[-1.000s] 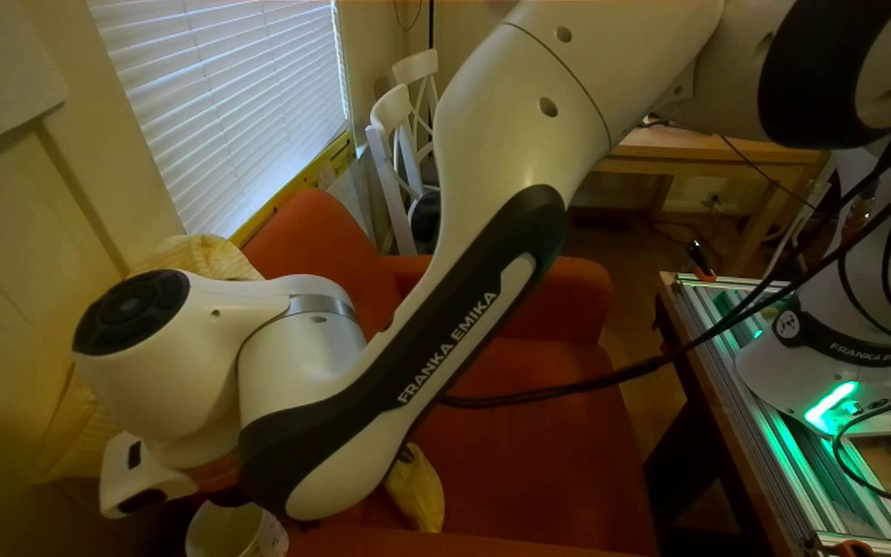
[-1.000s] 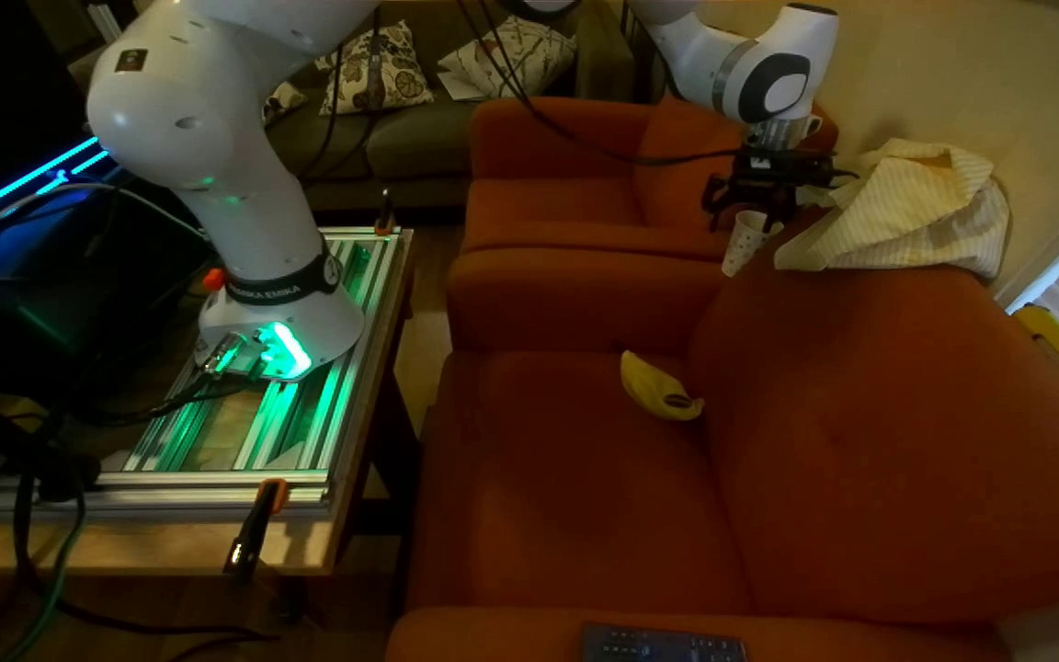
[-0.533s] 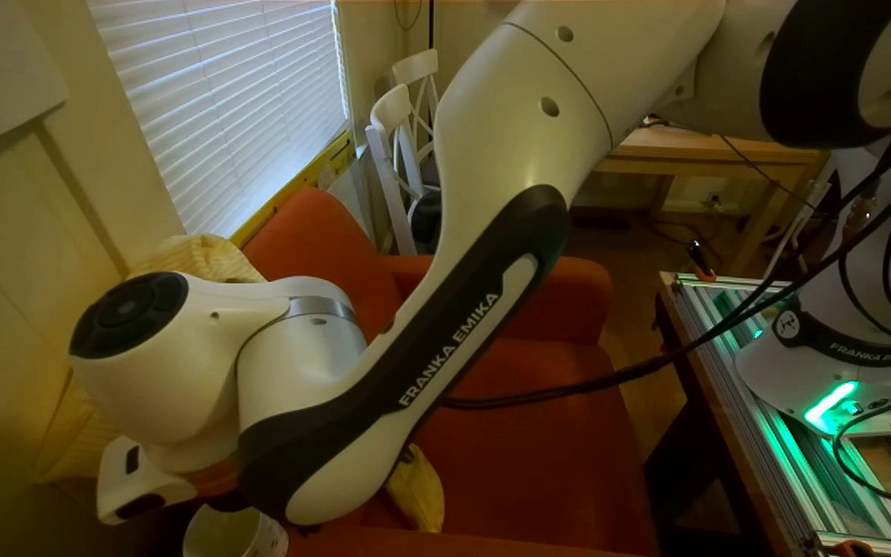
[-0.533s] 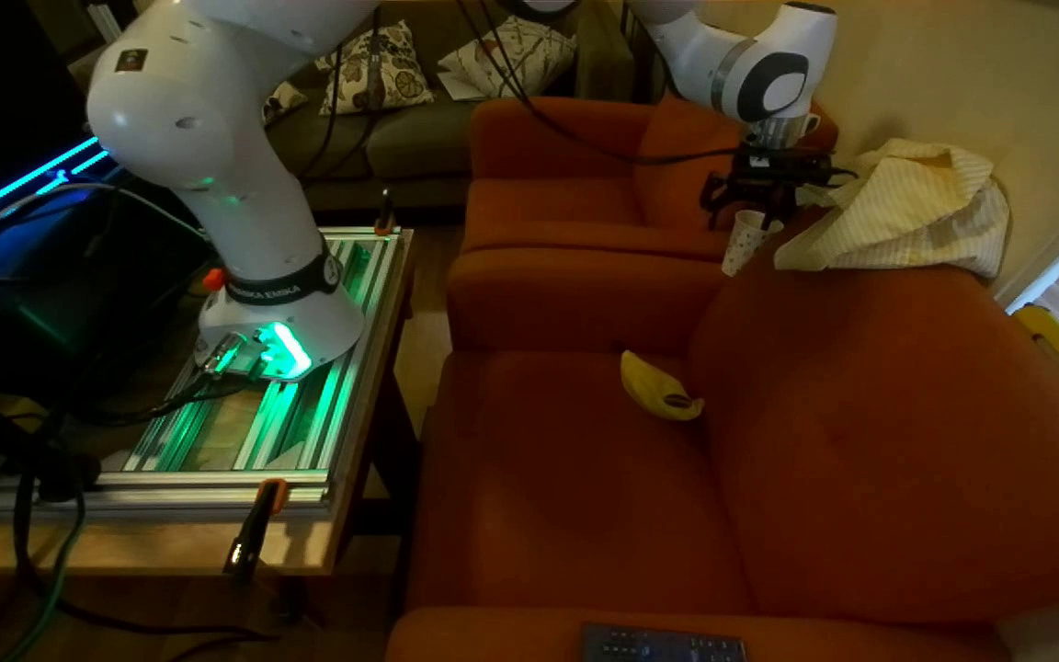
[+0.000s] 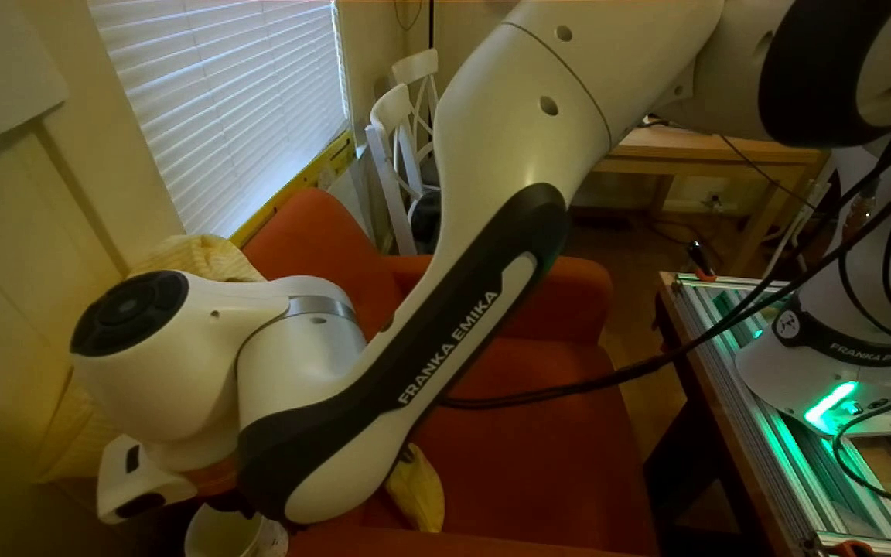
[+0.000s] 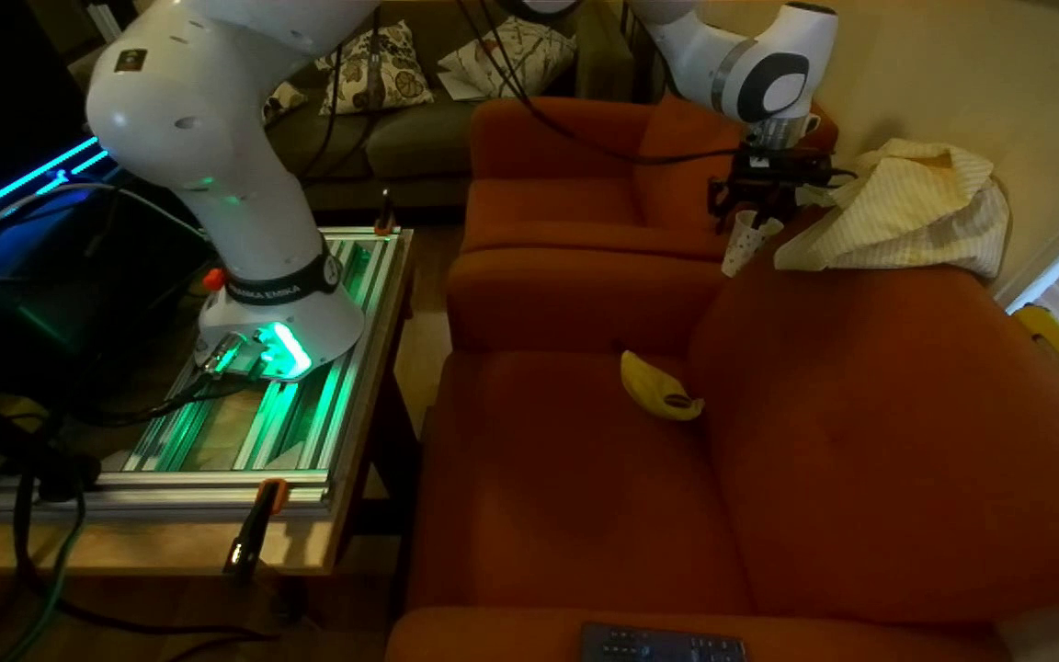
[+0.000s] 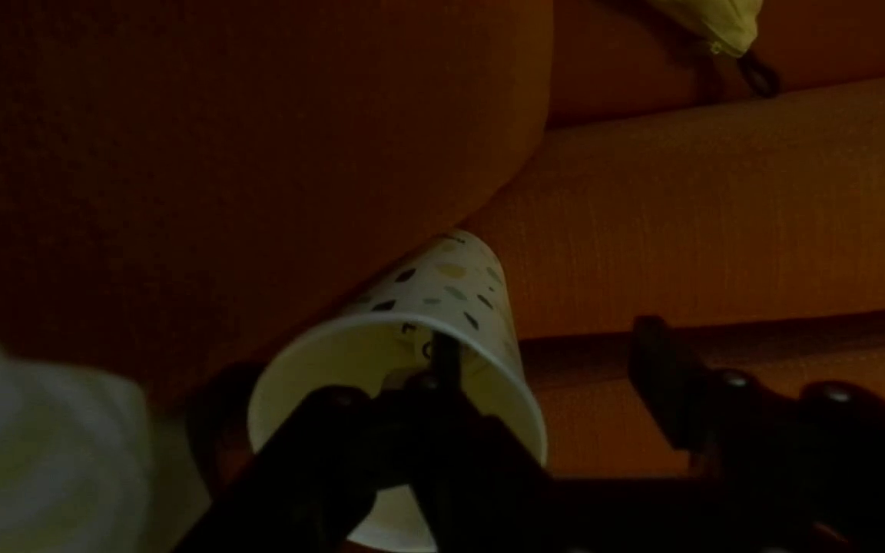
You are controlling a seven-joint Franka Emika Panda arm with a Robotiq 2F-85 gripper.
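Note:
A white paper cup (image 7: 481,288) with dark and yellow flecks leans, mouth up, beside the orange sofa back. My gripper (image 7: 548,338) straddles its wall in the wrist view: one of the fingers (image 7: 446,365) reaches inside the mouth, the other stands outside to the right. A gap separates the outer finger from the cup wall, so the jaws are apart and not gripping. An exterior view shows the black gripper (image 6: 745,210) right over the cup (image 6: 743,256). In an exterior view the arm hides the gripper, and only part of the cup (image 5: 225,534) shows.
A yellow banana-shaped thing (image 6: 658,386) lies on the orange sofa seat (image 6: 566,496). Striped yellow cloth (image 6: 916,211) drapes over the sofa back near the gripper. A remote (image 6: 663,644) rests on the near armrest. Black cables (image 5: 569,387) hang along the arm.
The gripper's fingers have drawn partly together over the last half second, around the cup wall. Arm and cup stay nearly where they were.

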